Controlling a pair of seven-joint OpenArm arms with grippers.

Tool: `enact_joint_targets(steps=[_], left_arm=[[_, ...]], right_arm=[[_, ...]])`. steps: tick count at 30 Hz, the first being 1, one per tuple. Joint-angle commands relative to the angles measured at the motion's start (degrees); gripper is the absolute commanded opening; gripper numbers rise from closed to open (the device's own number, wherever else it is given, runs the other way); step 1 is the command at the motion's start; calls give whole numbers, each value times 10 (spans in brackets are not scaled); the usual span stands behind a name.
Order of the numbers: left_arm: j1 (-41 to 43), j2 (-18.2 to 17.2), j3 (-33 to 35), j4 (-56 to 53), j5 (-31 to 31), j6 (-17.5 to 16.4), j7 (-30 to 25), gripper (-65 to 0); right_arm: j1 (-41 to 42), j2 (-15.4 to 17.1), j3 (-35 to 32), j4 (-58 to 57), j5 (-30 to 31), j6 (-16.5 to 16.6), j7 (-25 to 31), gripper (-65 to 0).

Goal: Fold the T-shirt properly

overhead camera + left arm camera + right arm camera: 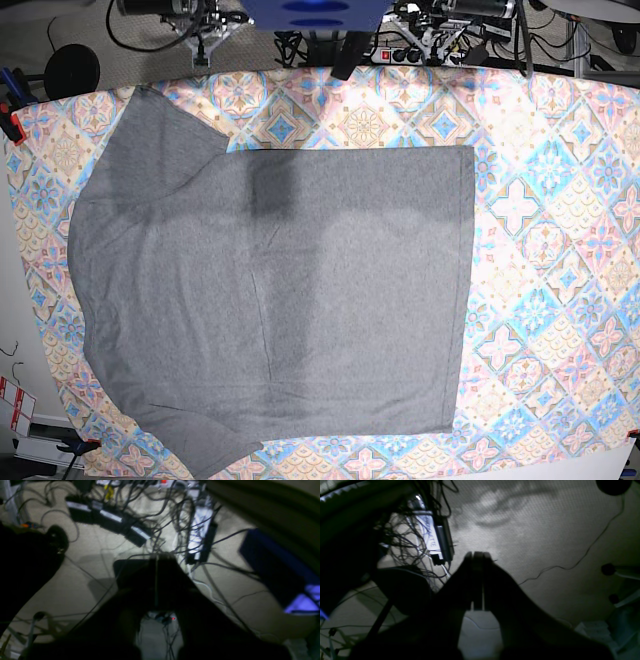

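The heather-grey T-shirt [280, 290] lies spread flat on the table in the base view. Its hem faces right and its sleeves point to the upper left and lower left. Both arms show at the top edge of the base view. In the left wrist view my left gripper [156, 556] hangs dark over a floor of cables, its fingers pressed together with nothing between them. In the right wrist view my right gripper [477, 554] is likewise shut and empty above bare floor. The shirt appears in neither wrist view.
A colourful patterned tablecloth [560, 250] covers the table, with clamps at its left edge [12, 120]. Power strips [110, 520] and tangled cables lie on the floor behind the table. A blue base [315, 12] stands at the table's far edge.
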Motion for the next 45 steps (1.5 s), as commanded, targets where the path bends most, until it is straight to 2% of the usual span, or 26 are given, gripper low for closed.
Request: enact_joint_targets(steps=[1,4,8,12,15,25,28,31,34,40,45], left_arm=[[11,-2,0,0,-2,0,-24,-650],[43,-11,2,0,3,0,-112,-650],[91,-14,2,-3,4,0,-275,-650],[130,-14,2,-5,4,0,-407,-650],[147,-14,3,-5,4,0,-475,-650],[156,-14,4,-5,5,0,-574,-650],[170,-14,4,-5,5,0,-617,-650],[181,-14,4,-5,5,0,-684,-650],[192,-14,3,1,5,0,-688,-650],[212,-13,3,13,4,0,-688,-650],[281,-13,3,125,3,0,-689,-650]], right_arm=[[-10,1,2,-1,1,2,15,-649],[-35,1,16,-1,1,-2,63,-649],[-69,0,55,-1,1,-2,140,-649],[-100,0,59,-1,1,-2,225,-649],[-120,-1,59,-1,1,-2,291,-649],[-184,-4,59,-1,1,-2,499,-649],[-204,-4,59,-1,1,-2,570,-649],[-225,-5,59,-1,1,-2,643,-649],[-244,-5,59,-1,1,-2,697,-649],[-266,-5,58,2,0,-2,697,-649],[-304,-6,58,64,-1,-2,698,-649]])
